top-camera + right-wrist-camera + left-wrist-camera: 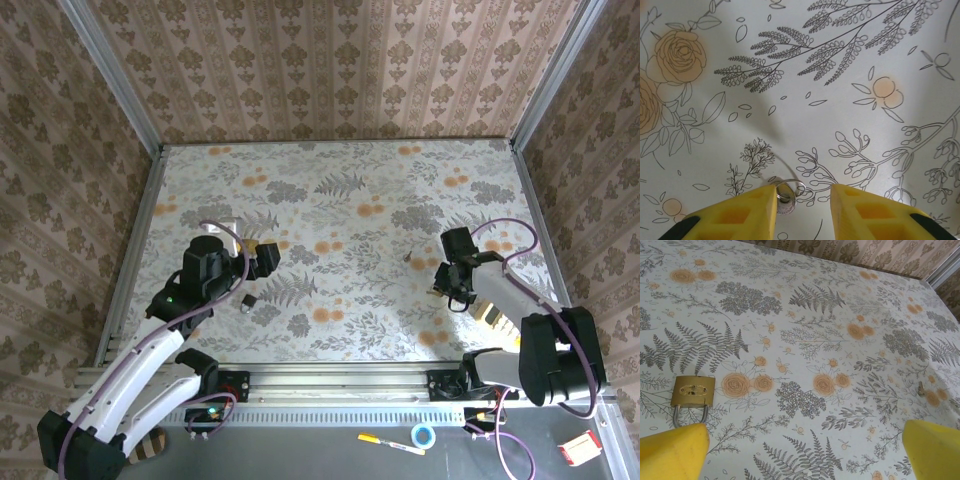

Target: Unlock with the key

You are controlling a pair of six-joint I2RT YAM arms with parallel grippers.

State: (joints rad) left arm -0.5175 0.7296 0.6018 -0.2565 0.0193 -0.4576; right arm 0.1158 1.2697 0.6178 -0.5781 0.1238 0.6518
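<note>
We see the left claw (pixel 805 440) with its fingers wide apart above the worktop (pixel 805 305). The brass padlock (pixel 692 391) lies flat near one yellow finger (pixel 675 452). The right claw (pixel 803 195) is also apart, and the key (pixel 785 202) on its ring lies between its fingers, against one of them.

Soft, bright, uneven light falls from overhead on the floral table (pixel 340 200), with glare at the near right corner. Shadows are faint. In the right wrist view, a pale grey smear rises from the key ring (pixel 788 192) toward 12 o'clock. In the left wrist view, the yellow fingertips (pixel 671 454) at 7 and 5 o'clock are blurred, while the padlock (pixel 692 391) is sharp. The top view is slightly soft.
</note>
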